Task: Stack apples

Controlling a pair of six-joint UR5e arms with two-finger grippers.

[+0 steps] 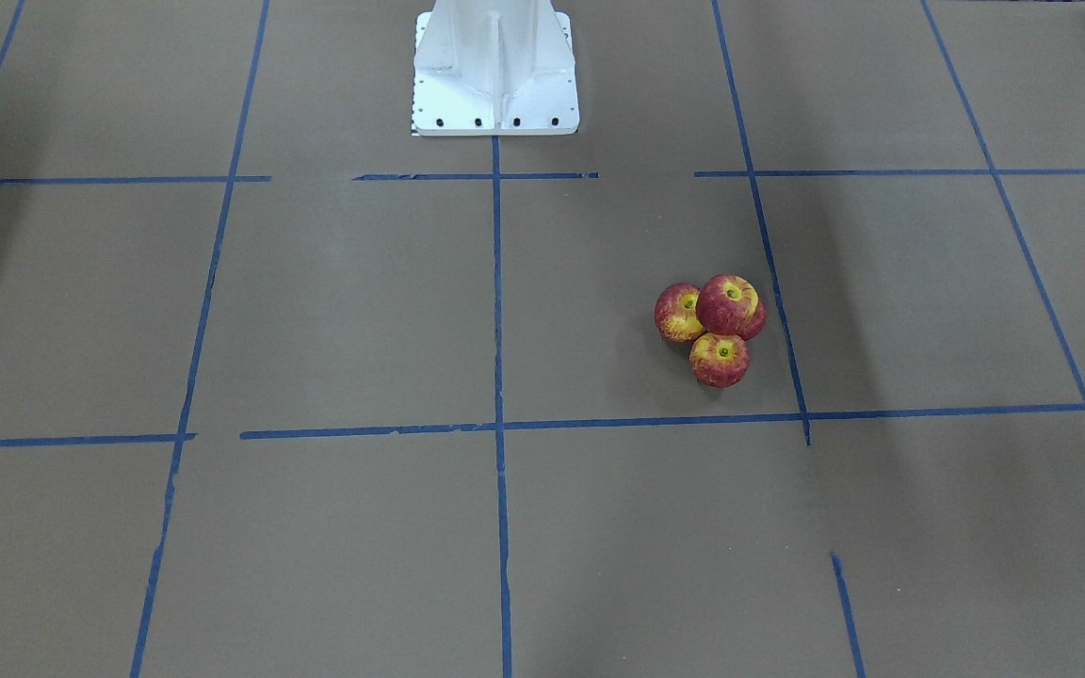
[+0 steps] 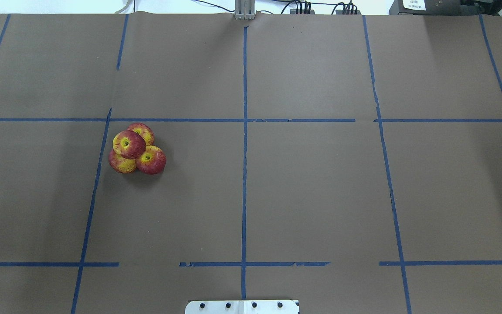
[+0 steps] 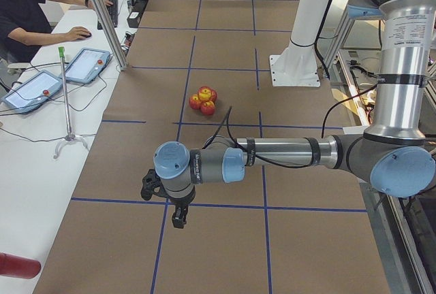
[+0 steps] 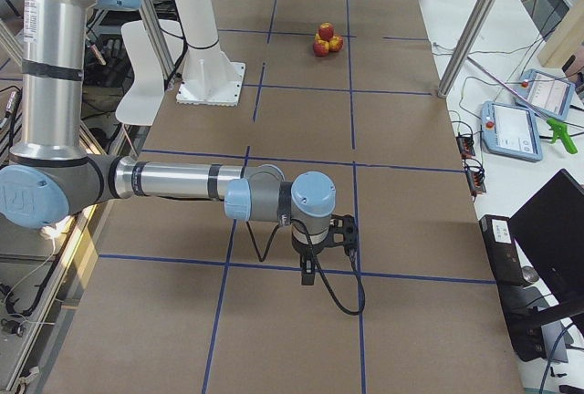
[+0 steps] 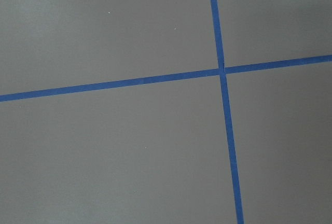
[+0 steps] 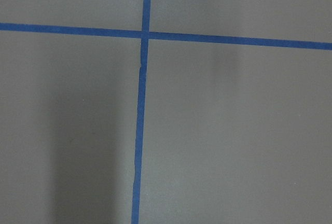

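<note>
Four red-and-yellow apples sit in a tight pile on the brown paper on the robot's left side. In the overhead view one apple (image 2: 129,144) rests on top of three others (image 2: 150,160), (image 2: 121,163), (image 2: 143,130). The front-facing view shows the top apple (image 1: 730,306) and three lower ones (image 1: 679,312), (image 1: 719,359). The pile is also small in the left view (image 3: 204,99) and the right view (image 4: 325,38). My left gripper (image 3: 178,216) and right gripper (image 4: 308,272) hang far from the pile, near the table ends. I cannot tell if they are open. Both wrist views show only paper and tape.
Blue tape lines (image 2: 244,174) divide the brown paper into squares. The white robot base (image 1: 495,75) stands at the table's middle edge. An operator (image 3: 27,15) sits at a side desk with tablets (image 3: 85,64).
</note>
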